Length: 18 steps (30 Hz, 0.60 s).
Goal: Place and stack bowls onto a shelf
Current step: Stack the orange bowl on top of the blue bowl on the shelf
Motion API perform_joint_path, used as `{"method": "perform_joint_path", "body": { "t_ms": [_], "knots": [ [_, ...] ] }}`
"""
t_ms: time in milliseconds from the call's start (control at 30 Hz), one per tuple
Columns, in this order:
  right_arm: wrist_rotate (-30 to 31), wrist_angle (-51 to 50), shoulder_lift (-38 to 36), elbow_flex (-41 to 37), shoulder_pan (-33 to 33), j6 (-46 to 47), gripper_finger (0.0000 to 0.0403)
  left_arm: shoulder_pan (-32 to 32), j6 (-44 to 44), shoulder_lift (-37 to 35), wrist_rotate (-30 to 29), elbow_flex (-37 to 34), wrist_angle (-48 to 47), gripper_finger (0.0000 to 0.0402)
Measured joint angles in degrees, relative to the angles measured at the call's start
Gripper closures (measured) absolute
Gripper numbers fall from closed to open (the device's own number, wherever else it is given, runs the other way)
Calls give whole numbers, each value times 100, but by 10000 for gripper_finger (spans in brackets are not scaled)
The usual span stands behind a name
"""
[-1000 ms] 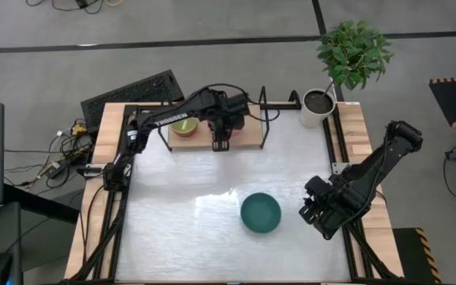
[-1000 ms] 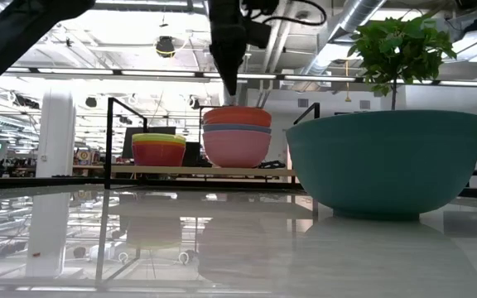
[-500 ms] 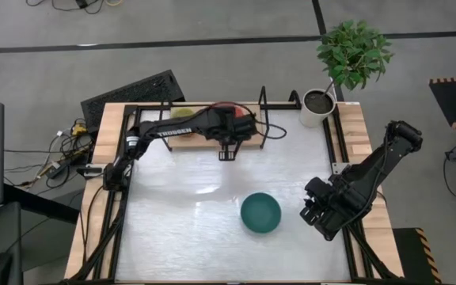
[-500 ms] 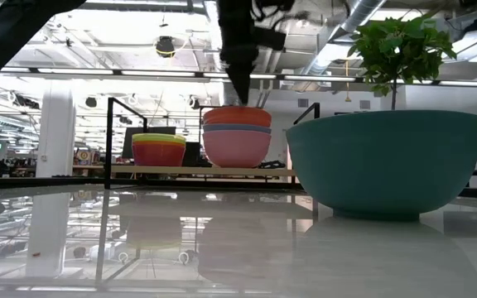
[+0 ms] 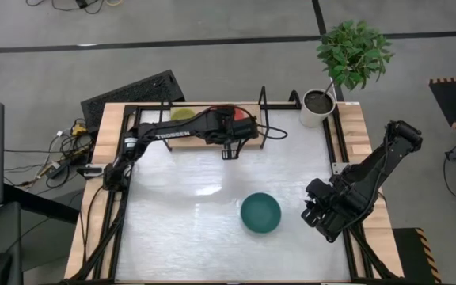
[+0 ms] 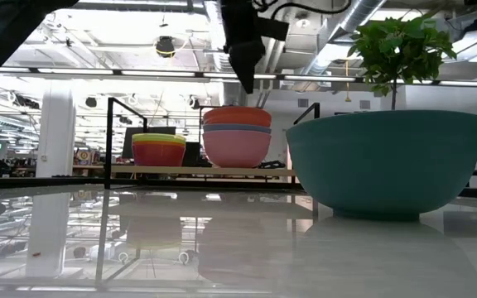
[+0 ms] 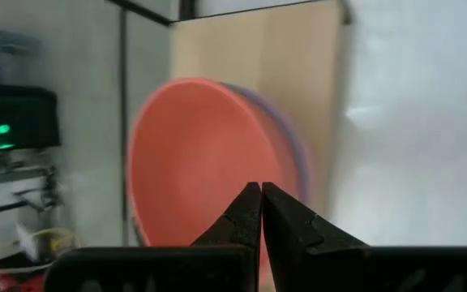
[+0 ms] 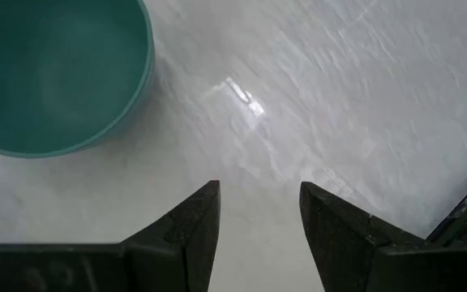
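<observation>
The left arm, which has barely shifted in the last second, still has its gripper (image 5: 229, 150) just off the front edge of the shelf (image 5: 253, 142), above the white tabletop (image 5: 180, 222). Its fingers are pressed together and empty, as the wrist view shows, with the red bowl (image 7: 193, 162) on top of the large stack right behind them. On the shelf stand two stacks, the larger of red, blue and pink (image 6: 237, 136) and the smaller topped with yellow (image 6: 158, 149).

Only the teal bowl (image 5: 260, 213) remains on the table, upright, near the front. It lies well apart from the left gripper, toward the front and right. The right gripper (image 5: 317, 212) waits just beside it, fingers spread and empty, so I judge the right arm the nearer one for the pickup.
</observation>
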Motion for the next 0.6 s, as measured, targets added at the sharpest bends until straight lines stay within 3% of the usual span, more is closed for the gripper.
{"method": "perform_joint_path", "body": {
  "t_ms": [400,600],
  "knots": [
    [-4,2,2,0,-1,7,207,26,-85,18,-342,-1049,590,401],
    [-4,-15,2,0,-2,4,207,-42,-148,20,-795,-946,522,401]
  ]
}}
